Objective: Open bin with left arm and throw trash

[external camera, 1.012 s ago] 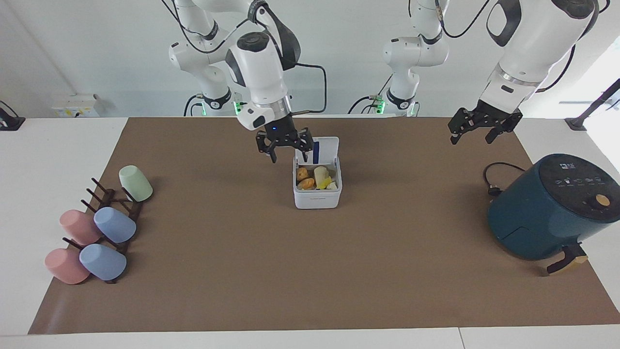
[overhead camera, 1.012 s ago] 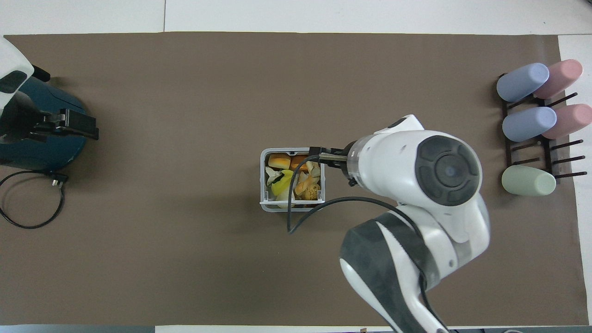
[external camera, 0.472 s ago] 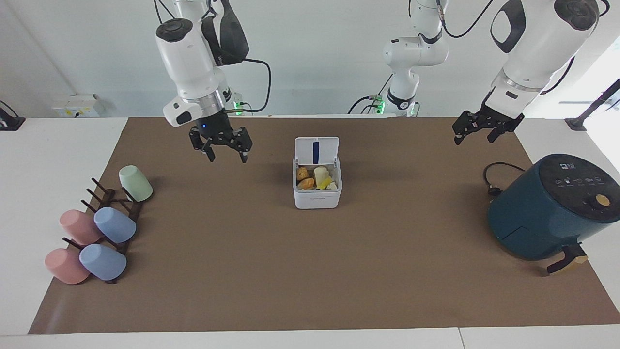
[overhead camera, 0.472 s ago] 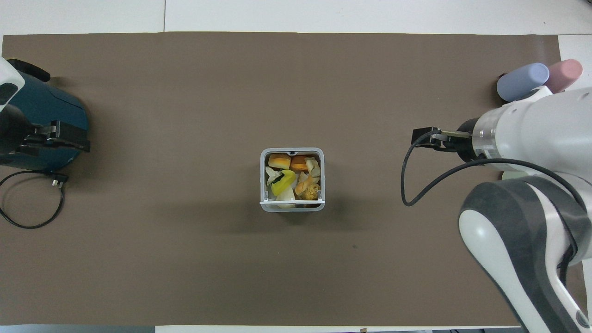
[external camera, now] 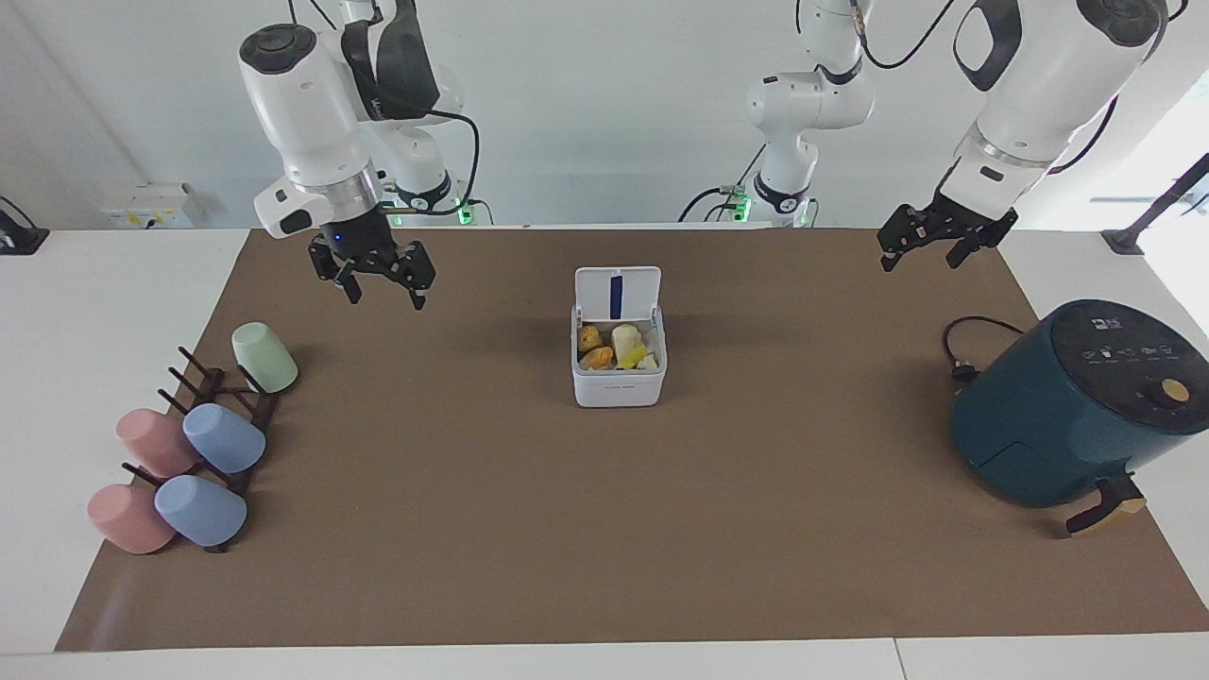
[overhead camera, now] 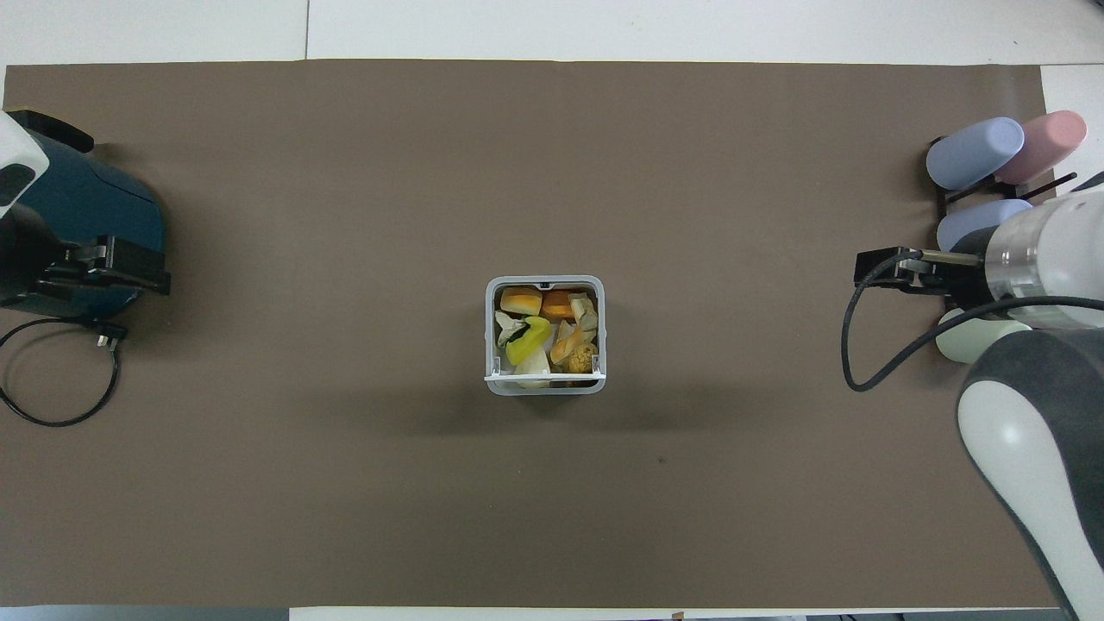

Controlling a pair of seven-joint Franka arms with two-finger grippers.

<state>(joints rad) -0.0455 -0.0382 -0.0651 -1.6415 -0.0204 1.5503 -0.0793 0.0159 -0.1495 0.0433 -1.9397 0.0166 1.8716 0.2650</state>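
The white bin [external camera: 619,385] [overhead camera: 545,387] stands mid-mat with its lid [external camera: 618,292] flipped up on the side nearer the robots. Trash [external camera: 614,348] [overhead camera: 539,332] lies inside it: orange-brown bread-like lumps, a pale wedge and yellow scraps. My right gripper [external camera: 385,297] [overhead camera: 880,269] hangs open and empty in the air toward the right arm's end of the table, over the mat beside the cup rack. Over the mat at the left arm's end, near the air fryer, my left gripper [external camera: 918,262] [overhead camera: 129,269] hangs open and empty too.
A dark teal air fryer [external camera: 1067,406] [overhead camera: 95,207] sits at the left arm's end, with its black cable [external camera: 963,354] [overhead camera: 52,414] coiled beside it. A dark rack [external camera: 222,406] with several pastel cups [external camera: 224,437] stands at the right arm's end. A brown mat [external camera: 604,529] covers the table.
My right arm has swung away from above the bin toward the cup rack and risen, gripper still open and empty. The left gripper has hardly moved. The trash stays in the bin.
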